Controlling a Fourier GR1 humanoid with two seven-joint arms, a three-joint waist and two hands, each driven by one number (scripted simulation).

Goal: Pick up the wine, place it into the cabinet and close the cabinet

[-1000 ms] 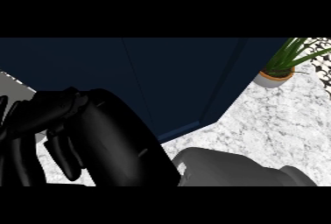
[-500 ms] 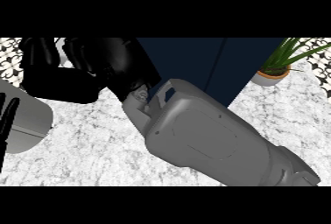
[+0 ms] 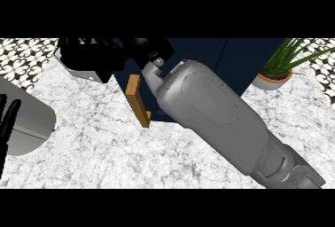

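No wine bottle shows in the head view. My right hand [image 3: 108,57] is a black mass at the top left, up against the dark blue cabinet [image 3: 196,53]. Its grey forearm [image 3: 216,115] runs up from the lower right and covers much of the cabinet front. A thin brown wooden strip [image 3: 137,101], which looks like the cabinet door's handle, stands just left of the forearm and below the hand. My left hand [image 3: 9,116] rests at the left edge, fingers straight and pointing up, holding nothing.
A potted green plant [image 3: 282,66] stands on the marble counter [image 3: 118,155] at the upper right, beside the cabinet. Patterned black-and-white tiling [image 3: 23,55] shows at the top left corner. A grey object [image 3: 29,126] is in view at the left edge.
My right hand has moved further up and away toward the cabinet, and the forearm stretched out after it. The brown wooden strip has come into view. The left hand stayed at the left edge.
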